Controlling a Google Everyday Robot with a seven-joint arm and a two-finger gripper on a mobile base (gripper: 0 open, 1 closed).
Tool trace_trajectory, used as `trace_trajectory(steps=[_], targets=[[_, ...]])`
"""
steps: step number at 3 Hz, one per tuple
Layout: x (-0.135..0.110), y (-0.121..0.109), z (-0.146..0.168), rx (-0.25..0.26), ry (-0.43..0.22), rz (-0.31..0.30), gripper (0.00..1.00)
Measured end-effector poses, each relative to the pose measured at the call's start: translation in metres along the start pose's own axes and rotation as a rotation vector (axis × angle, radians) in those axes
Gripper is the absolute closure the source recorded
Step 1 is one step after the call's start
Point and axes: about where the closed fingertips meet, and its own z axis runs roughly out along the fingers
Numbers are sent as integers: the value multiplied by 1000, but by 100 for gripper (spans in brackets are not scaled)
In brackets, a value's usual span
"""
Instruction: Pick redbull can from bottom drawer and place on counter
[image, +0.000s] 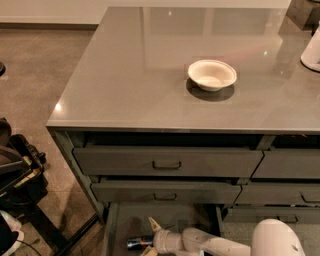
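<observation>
**Tool spread wide at can in open bottom drawer**

The robot's tool (147, 235) sits low inside the pulled-out bottom drawer (130, 219), at the lower edge of the view, with its two fingers set wide apart. One pale finger (153, 224) angles up toward the cabinet. The other is partly cut off by the bottom of the frame. The can (138, 243), blue and silver, lies on its side on the drawer's grey floor, with its right end reaching in between the fingers. Whether either finger touches it cannot be told. The white arm (215, 245) comes in from the lower right, where a rounded white housing (277, 240) fills the corner.

Above the open drawer, on the left half of the dark grey cabinet, are an upper drawer (167, 161) and a middle drawer (165, 191). Each has a small rectangular handle, and both stand slightly ajar. More drawer fronts run along the right half.

The glossy grey surface (125, 75) on top of the cabinet carries a white bowl (212, 75), upright and right of centre, with its shadow beneath it. A white object (311, 52) stands at the right edge, partly out of frame and well apart from the bowl. Dark equipment (17, 170) rests on the brown floor (40, 65) to the left of the cabinet.
</observation>
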Motion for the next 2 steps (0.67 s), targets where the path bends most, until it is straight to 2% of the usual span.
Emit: trace_trajectory(steps=[1,2], targets=[[4,3,6,-11,-10,13,0],[7,6,11,-17,-16,24,6]])
